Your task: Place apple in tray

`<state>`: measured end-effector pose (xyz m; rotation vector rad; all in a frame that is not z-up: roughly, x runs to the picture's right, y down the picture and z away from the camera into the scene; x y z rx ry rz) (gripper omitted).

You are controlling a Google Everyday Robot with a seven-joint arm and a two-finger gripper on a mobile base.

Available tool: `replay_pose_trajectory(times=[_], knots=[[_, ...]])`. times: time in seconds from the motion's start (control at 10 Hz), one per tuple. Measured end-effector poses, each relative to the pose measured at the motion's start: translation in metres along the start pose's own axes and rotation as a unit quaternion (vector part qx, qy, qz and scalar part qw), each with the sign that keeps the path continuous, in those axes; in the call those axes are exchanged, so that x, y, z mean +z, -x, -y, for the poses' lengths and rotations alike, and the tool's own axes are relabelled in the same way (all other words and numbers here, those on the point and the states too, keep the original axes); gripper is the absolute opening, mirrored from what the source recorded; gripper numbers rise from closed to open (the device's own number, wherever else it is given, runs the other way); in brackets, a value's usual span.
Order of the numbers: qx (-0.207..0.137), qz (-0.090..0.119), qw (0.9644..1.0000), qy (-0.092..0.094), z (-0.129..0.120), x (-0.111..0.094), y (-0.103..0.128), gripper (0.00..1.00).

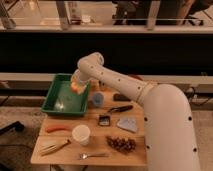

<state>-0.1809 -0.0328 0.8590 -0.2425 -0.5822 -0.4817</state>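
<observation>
The green tray (57, 104) sits at the back left of the wooden table. My gripper (76, 83) hangs over the tray's right side, at the end of the white arm that reaches in from the right. The yellow-orange apple (75, 87) is at the gripper, over the tray's floor near its right wall. I cannot tell whether the apple rests on the tray or is held above it.
On the table (95, 150): an orange carrot (56, 128), a white cup (81, 134), a banana (54, 147), a fork (92, 155), grapes (121, 144), a blue cup (97, 98), a black tool (120, 108) and a grey packet (127, 124).
</observation>
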Motion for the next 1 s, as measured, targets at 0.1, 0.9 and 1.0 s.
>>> replay_pose_trajectory(times=[0.1,0.9,1.0], knots=[[-0.007,0.004,1.0000,-0.001,0.003,0.002,0.006,0.60],[-0.025,0.020,0.9995,-0.005,0.007,0.004,0.014,0.80],[-0.025,0.020,0.9995,-0.004,0.007,0.005,0.014,0.80]])
